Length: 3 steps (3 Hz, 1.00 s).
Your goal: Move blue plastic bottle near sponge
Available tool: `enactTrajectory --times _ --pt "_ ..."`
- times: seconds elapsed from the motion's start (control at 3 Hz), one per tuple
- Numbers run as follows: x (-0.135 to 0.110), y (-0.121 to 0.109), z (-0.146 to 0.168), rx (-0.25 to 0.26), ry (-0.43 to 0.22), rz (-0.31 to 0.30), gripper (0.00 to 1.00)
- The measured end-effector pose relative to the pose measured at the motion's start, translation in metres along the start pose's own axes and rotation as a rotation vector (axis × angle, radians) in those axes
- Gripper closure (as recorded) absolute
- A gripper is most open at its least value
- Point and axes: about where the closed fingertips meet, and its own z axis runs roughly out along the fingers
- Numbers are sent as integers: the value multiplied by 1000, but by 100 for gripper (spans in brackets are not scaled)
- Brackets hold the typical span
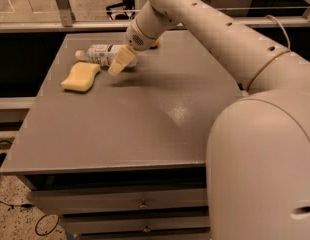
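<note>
The blue plastic bottle (101, 53) lies on its side at the back left of the grey table (145, 119), white cap pointing left. The pale yellow sponge (81, 76) lies just in front of it, a small gap apart. My gripper (121, 60) is at the bottle's right end, and a pale finger (118, 64) crosses in front of the bottle's base. It is open. The bottle's base end is hidden behind the finger.
A small orange fruit (155, 44) peeks out behind my wrist at the back of the table. My large white arm (245, 69) spans the right side. A rail and a dark drop lie beyond the table's far and left edges.
</note>
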Motion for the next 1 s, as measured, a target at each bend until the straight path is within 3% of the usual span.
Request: enactTrajectory --times 0.67,1.0 --pt "2 5 -12 -7 -27 6 0" --pt "12 11 -37 -19 -114 15 0"
